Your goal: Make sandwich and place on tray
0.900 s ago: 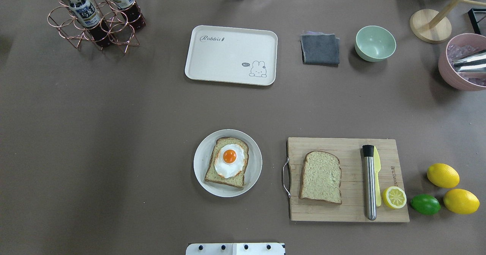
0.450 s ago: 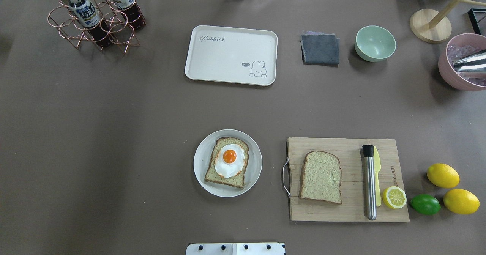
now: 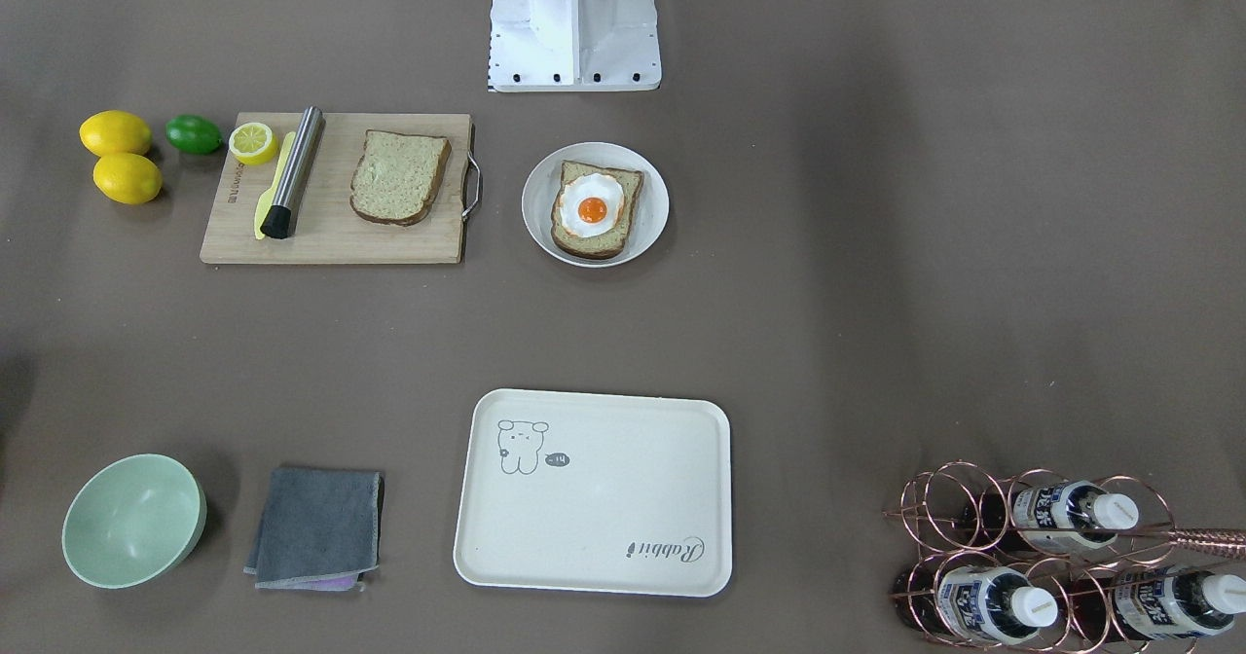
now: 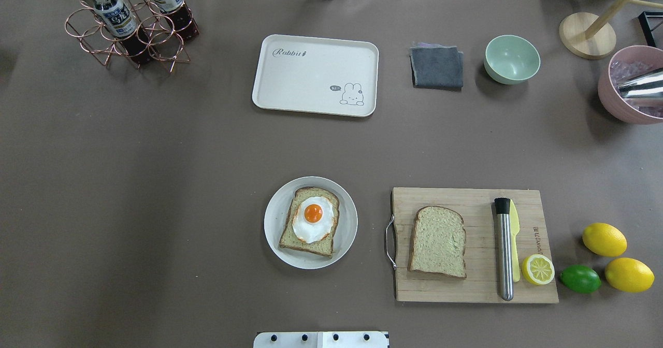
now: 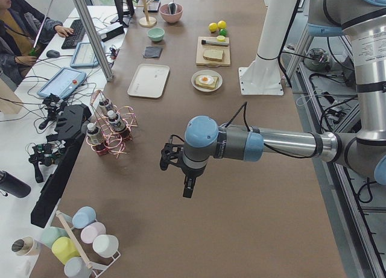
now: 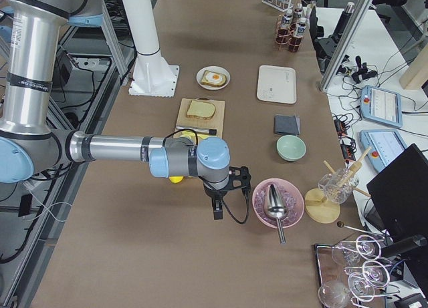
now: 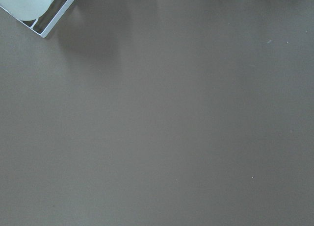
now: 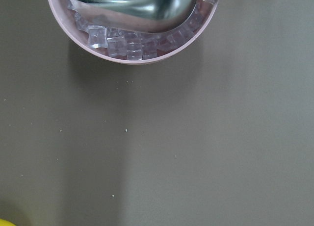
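One bread slice (image 4: 289, 240) lies on a round white plate (image 4: 273, 218) with the fried egg (image 4: 313, 218) on top of it. The second slice (image 4: 438, 242) lies on the wooden cutting board (image 4: 466, 198). The cream tray (image 4: 311, 78) sits bare at the far middle of the table. Both grippers are outside the overhead and front views. My left gripper (image 5: 188, 187) hangs over bare table far to the left, past the bottle rack. My right gripper (image 6: 216, 211) hangs near the pink bowl. I cannot tell whether either is open or shut.
A copper rack of bottles (image 4: 129, 22) stands at the far left. A grey cloth (image 4: 436, 67), a green bowl (image 4: 512, 58) and a pink bowl of ice with a scoop (image 4: 629, 86) are at the far right. A metal rod (image 4: 503, 249) and a half lemon (image 4: 537, 269) lie on the board, lemons (image 4: 604, 239) and a lime (image 4: 580, 278) by it.
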Robot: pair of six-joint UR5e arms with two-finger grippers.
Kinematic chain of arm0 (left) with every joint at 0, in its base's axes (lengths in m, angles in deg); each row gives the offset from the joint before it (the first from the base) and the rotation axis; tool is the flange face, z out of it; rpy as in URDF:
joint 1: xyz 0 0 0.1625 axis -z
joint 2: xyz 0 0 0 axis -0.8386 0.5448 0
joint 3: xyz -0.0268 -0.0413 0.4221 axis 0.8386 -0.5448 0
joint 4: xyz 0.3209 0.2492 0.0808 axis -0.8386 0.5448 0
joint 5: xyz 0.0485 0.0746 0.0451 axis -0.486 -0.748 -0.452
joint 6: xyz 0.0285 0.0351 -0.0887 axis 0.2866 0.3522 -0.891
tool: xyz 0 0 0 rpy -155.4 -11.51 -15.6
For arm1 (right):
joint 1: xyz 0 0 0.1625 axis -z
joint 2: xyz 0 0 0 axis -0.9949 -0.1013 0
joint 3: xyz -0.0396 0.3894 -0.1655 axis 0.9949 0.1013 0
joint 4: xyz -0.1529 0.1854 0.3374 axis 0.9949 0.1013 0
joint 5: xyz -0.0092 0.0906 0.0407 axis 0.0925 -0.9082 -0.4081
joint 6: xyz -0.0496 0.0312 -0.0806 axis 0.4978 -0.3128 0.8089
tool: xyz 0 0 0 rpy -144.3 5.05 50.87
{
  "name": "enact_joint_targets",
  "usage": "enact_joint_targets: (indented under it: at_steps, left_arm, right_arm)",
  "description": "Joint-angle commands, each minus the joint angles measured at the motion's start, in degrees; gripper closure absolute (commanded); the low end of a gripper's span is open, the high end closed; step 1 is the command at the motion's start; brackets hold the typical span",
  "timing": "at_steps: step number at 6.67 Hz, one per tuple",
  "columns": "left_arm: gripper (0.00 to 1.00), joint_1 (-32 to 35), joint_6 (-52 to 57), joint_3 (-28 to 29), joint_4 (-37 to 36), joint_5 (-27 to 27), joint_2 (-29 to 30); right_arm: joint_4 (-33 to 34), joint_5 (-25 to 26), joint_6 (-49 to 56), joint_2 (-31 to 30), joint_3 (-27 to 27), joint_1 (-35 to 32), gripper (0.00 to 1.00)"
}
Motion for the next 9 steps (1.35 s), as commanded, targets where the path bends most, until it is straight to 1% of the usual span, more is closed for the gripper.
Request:
enact_joint_targets:
  at_steps: [1,2,3,4,5,6,7,8,9]
  left_arm:
    - [0.02,0.3,-3.4,0.4,0.3,0.0,-0.4]
    - [0.02,0.3,-4.4,0.7,0.2,-0.1,0.0]
    - [0.03,0.4,-4.1,0.0,0.2,-0.1,0.2]
    - [0.03,0.3,-4.4,0.2,0.2,0.5,0.7]
    - [0.03,-0.2,-4.4,0.8,-2.1,0.4,3.8]
    - [0.03,-0.6,-4.4,0.9,-2.7,0.5,4.0]
    - [0.03,-0.5,-4.4,0.7,-2.3,1.1,3.3]
    - [0.02,-0.5,-4.4,1.2,-2.3,2.3,3.3]
    - [0.02,-0.5,-4.5,1.9,-2.1,2.4,3.7]
  right_arm:
    - [0.0,-0.4,-0.1,0.0,-0.4,0.0,0.00]
    - [-0.2,-2.2,0.0,0.0,-0.7,0.1,0.00]
    - [-0.5,-5.3,0.0,0.1,-1.5,0.1,0.00]
    - [-5.4,-6.3,0.0,-0.1,-2.7,0.7,0.00]
    - [-12.2,-9.0,0.0,-0.4,-2.5,2.6,0.00]
    - [-13.9,-9.6,-0.3,-0.6,-2.5,4.6,0.00]
    - [-14.4,-13.4,-3.2,-0.6,-2.7,6.6,0.00]
    - [-17.2,-15.3,-7.1,-0.4,-2.9,10.2,0.02]
    - [-17.7,-15.2,-17.0,0.3,-4.3,14.5,0.02]
